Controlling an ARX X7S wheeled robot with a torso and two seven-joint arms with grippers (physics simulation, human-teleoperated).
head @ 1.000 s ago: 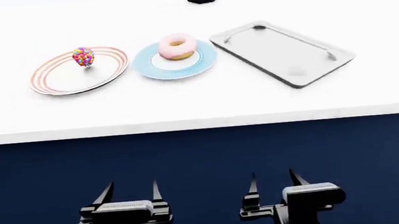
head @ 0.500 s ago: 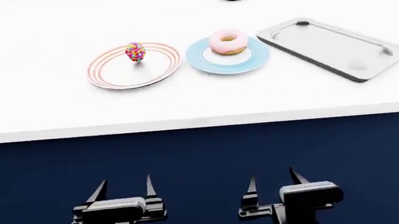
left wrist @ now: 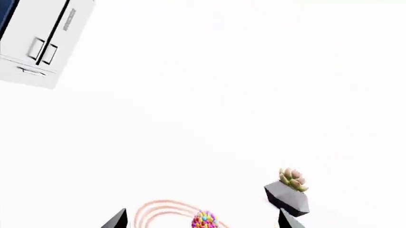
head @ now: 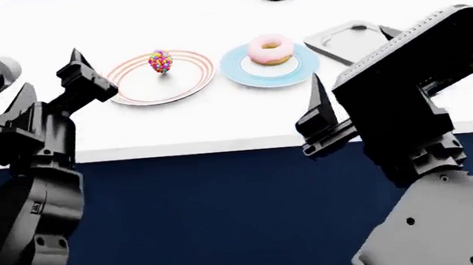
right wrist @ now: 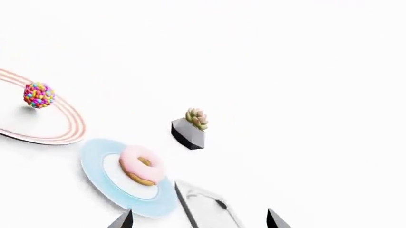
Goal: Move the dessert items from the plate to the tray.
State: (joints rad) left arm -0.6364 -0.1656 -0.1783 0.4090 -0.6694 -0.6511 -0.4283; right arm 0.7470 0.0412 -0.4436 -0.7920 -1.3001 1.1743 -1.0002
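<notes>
On the white table, the small round ball of multicoloured candy beads [head: 160, 61] sits on a white round plate with orange rings [head: 144, 88], and the pink-frosted ring donut with a tan base [head: 270, 49] rests on the pale blue round plate [head: 250, 74] beside it. The light grey rectangular tray [head: 339, 36] lies just right of that plate — largely hidden behind the right arm. Both black grippers — left [head: 49, 76] and right [head: 352, 68] — hover near the table's front edge, each with its 2 fingers spread and holding nothing (a dark faceted pot with a succulent [right wrist: 190, 128] stands farther back).

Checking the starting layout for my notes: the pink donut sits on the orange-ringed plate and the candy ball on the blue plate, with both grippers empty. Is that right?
Not quite: the plates are swapped. In the head view the pink donut sits on the blue plate, and the candy ball on the orange-ringed plate. The left gripper and right gripper are indeed empty.
</notes>
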